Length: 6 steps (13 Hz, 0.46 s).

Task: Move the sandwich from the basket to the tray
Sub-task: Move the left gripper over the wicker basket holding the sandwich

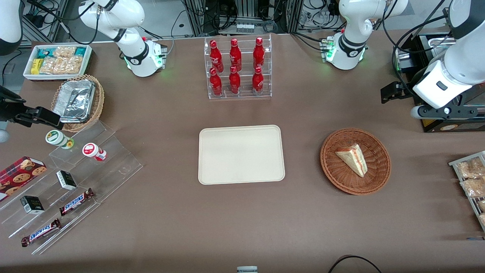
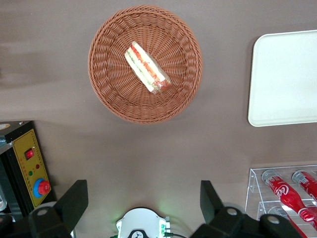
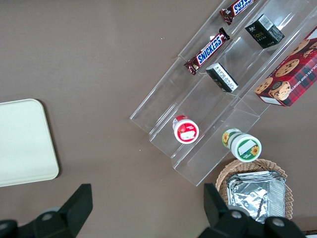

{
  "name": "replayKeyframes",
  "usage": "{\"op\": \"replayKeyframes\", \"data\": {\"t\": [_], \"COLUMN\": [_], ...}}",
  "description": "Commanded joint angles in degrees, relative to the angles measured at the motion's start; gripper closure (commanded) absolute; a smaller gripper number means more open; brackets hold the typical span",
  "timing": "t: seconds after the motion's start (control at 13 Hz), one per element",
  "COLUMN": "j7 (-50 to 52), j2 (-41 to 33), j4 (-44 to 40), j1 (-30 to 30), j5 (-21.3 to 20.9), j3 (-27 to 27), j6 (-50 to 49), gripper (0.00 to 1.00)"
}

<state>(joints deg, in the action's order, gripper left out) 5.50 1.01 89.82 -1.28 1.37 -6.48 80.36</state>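
Note:
The sandwich (image 1: 353,158) is a pale triangular wedge with red and green filling, lying in the round reddish-brown basket (image 1: 375,167). The cream tray (image 1: 241,154) lies flat beside the basket, toward the parked arm's end, with nothing on it. My left gripper (image 1: 396,92) hangs high above the table, farther from the front camera than the basket. In the left wrist view the gripper (image 2: 143,203) is open and holds nothing, its fingers (image 2: 73,202) spread wide and well apart from the basket (image 2: 119,94), the sandwich (image 2: 146,67) and the tray (image 2: 285,79).
A clear rack of red bottles (image 1: 238,68) stands farther back than the tray. A black control box (image 1: 451,121) sits near the gripper. Snack packets (image 1: 471,178) lie at the working arm's end. Acrylic steps with snacks (image 1: 75,182) and a tan foil basket (image 1: 77,101) are at the parked arm's end.

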Motion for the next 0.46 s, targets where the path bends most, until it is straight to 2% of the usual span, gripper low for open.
{"op": "replayKeyframes", "data": {"t": [0.0,0.38], "j7": [0.12,0.12], "j2": [-1.10,-1.45], "j4": [0.45,5.09], "j1": [-0.21,-0.30], "j5": [0.04,-0.22], "j3": [0.42,0.42], "j6": [0.85,4.79], "gripper": [0.00,0.00]}}
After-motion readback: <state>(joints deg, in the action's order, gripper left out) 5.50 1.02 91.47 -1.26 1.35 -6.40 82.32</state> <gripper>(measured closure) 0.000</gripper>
